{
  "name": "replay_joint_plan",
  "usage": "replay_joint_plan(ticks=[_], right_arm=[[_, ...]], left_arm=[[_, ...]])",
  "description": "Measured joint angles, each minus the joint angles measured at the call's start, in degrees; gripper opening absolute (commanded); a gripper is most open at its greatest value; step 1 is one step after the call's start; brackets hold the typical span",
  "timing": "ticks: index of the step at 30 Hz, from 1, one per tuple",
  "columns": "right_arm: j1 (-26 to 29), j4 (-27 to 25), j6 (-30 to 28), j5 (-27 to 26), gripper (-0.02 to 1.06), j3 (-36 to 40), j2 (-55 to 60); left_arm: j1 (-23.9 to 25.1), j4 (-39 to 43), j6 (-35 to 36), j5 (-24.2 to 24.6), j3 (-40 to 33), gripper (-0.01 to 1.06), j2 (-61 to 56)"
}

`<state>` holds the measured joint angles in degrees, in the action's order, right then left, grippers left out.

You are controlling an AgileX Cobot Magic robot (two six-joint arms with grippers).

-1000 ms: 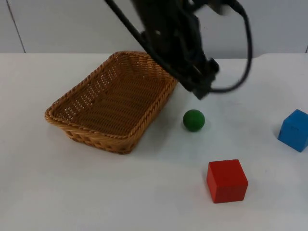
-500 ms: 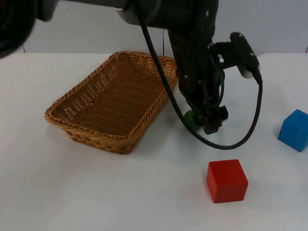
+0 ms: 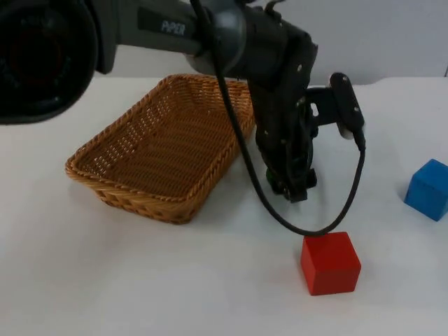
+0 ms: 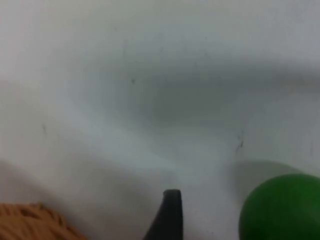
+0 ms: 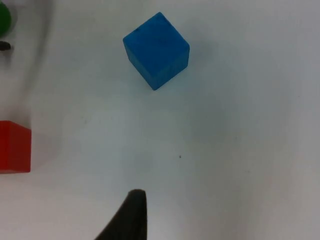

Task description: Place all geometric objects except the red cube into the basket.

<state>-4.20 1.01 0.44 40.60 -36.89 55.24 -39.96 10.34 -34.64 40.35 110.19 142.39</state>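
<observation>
My left gripper point(image 3: 292, 186) is down at the table just right of the wicker basket point(image 3: 112, 143), over the spot where the green ball lay. The arm hides the ball in the top view. In the left wrist view the green ball point(image 4: 282, 209) sits on the table very close by, a little to one side of the gripper's line, with a basket corner point(image 4: 30, 220) on the other side. The blue cube point(image 3: 428, 189) stands at the far right. The red cube point(image 3: 330, 262) is at the front. My right gripper point(image 5: 129, 216) waits above the table near the blue cube point(image 5: 156, 50).
The basket holds nothing and lies at an angle in the left half of the table. The red cube point(image 5: 14, 147) stands about a hand's width in front of the left gripper. The left arm stretches over the basket's right end.
My left arm has swung forward and come down from above the basket's far corner to the green ball, which it now covers in the top view. The cubes and basket have stayed put.
</observation>
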Motion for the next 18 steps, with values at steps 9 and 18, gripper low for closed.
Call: replay_joint_plan(ticks=[9, 18], right_arm=[[0.0, 0.0, 0.0, -0.07, 1.05, 0.0, 0.0], [0.0, 0.0, 0.0, -0.07, 1.05, 0.0, 0.0]], left_arm=[[0.0, 1.45, 2.37, -1.11, 0.13, 0.32, 1.15], [0.0, 2.03, 2.67, 1.86, 0.13, 0.0, 0.21]])
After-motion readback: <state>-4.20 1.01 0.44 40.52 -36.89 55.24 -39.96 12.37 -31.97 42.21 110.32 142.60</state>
